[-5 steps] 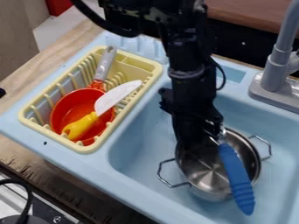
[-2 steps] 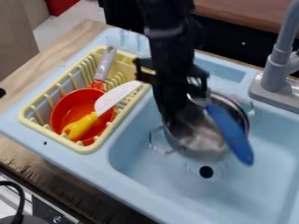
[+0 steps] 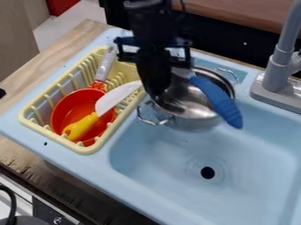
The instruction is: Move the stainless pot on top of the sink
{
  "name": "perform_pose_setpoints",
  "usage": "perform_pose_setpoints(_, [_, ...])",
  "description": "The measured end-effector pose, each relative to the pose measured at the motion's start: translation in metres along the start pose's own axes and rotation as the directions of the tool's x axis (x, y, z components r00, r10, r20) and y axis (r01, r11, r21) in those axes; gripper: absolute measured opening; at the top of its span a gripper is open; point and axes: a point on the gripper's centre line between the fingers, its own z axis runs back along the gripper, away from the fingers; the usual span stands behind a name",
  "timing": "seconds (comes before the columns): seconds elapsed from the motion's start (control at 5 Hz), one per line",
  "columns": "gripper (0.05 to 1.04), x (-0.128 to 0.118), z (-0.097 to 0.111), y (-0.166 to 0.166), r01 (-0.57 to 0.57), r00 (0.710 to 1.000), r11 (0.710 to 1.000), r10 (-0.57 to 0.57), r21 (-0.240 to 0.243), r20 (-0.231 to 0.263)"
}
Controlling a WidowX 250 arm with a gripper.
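Observation:
The black gripper (image 3: 157, 96) hangs over the upper part of the blue sink (image 3: 162, 154), shut on the near-left rim of the stainless pot (image 3: 195, 105). The pot hangs tilted above the basin's back left part, close to the drying rack, with a wire handle at either end. A blue-handled utensil (image 3: 218, 102) lies across the pot, its handle sticking out past the rim at lower right. The gripper covers the pot's left part.
Left of the basin a yellow drying rack (image 3: 87, 149) holds a red pan (image 3: 74, 105) and a knife (image 3: 117, 97) with a yellow handle. A grey faucet (image 3: 276, 72) stands at the back right. The drain (image 3: 207, 172) shows in the basin floor.
The gripper and the pot have moved together up and left in the view, away from the drain, which was covered before. The blue-handled utensil has come along in the pot.

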Motion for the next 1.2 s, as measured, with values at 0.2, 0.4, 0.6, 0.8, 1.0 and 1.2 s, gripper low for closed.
perform_pose_setpoints(0.2, [0.055,0.011,0.005,0.01,-0.03,0.999,1.0,0.03,-0.008,0.013])
perform_pose_setpoints(0.4, [0.055,0.025,0.009,0.017,-0.062,0.997,0.998,0.063,-0.016,0.034])
perform_pose_setpoints(0.6, [0.055,0.038,0.01,0.02,-0.073,0.997,0.997,0.074,-0.033,0.033])
perform_pose_setpoints(0.8, [0.055,0.051,0.007,0.018,-0.072,0.996,0.997,0.074,-0.038,0.053])
perform_pose_setpoints(1.0, [0.055,0.058,0.006,0.012,-0.05,0.994,0.998,0.054,-0.045,0.091])
perform_pose_setpoints(1.2, [0.055,0.066,0.005,0.005,-0.007,0.99,1.0,0.011,-0.03,0.138])
